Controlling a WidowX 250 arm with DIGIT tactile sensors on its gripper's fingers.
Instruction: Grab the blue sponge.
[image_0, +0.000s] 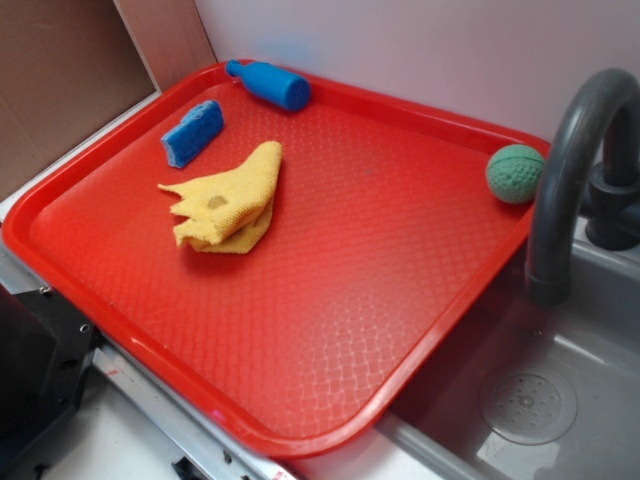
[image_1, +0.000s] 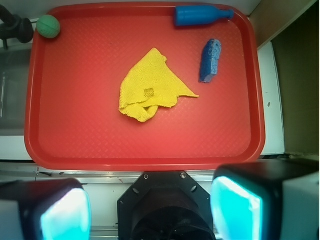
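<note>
Blue sponge (image_1: 210, 61) lies flat on the red tray (image_1: 75, 150) at two o'clock of the yellow cloth (image_1: 150, 85), near the blue bottle (image_1: 200, 15); gripper (image_1: 150, 212) hangs spread wide, empty, well apart

Open tray (image_0: 330, 400), clutter mostly along the far edge.

The near part of the tray lies bare, so the hand (image_1: 150, 210), fingers spread wide at the tray's near rim, has free passage across most of it. The cloth (image_0: 228, 200) is bunched mid-tray, just beside the sponge (image_0: 192, 132) on its near side but not touching it. The bottle (image_0: 270, 84) lies on its side close behind the sponge, against the far rim. The ball (image_0: 515, 173) sits well apart in the far corner by the faucet (image_0: 570, 160), which arches over that edge.
</note>
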